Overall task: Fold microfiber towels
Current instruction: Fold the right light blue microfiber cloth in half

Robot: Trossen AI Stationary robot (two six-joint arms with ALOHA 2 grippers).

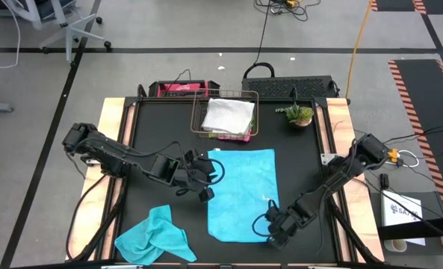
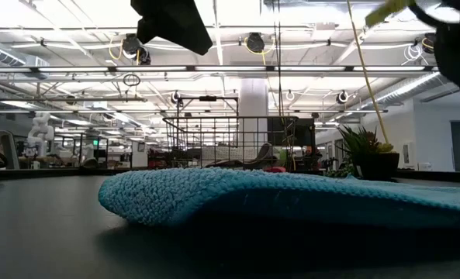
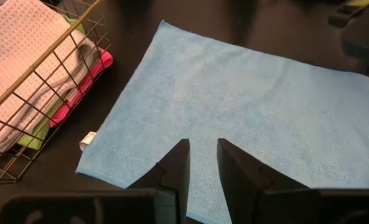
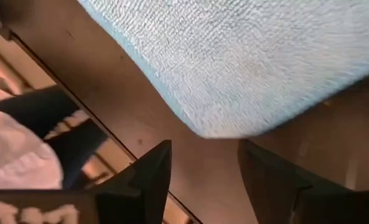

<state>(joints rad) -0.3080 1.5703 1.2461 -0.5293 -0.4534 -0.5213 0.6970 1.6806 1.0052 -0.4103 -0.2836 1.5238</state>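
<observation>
Turquoise towel (image 1: 242,194), flat on surface (image 1: 154,134); left hand (image 1: 203,179) spread slightly at its edge, right hand (image 1: 275,230) spread at near corner. Risk: uneven lifts would skew the fold.

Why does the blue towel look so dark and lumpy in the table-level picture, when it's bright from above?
Low view: bright ceiling lights behind backlight the spread blue towel, leaving its near side shadowed, its close edge looming large. High view: even overhead light shows it flat and vivid. Right wrist view: the towel's corner sits very close, softly blurred, beyond the right end effector.
</observation>
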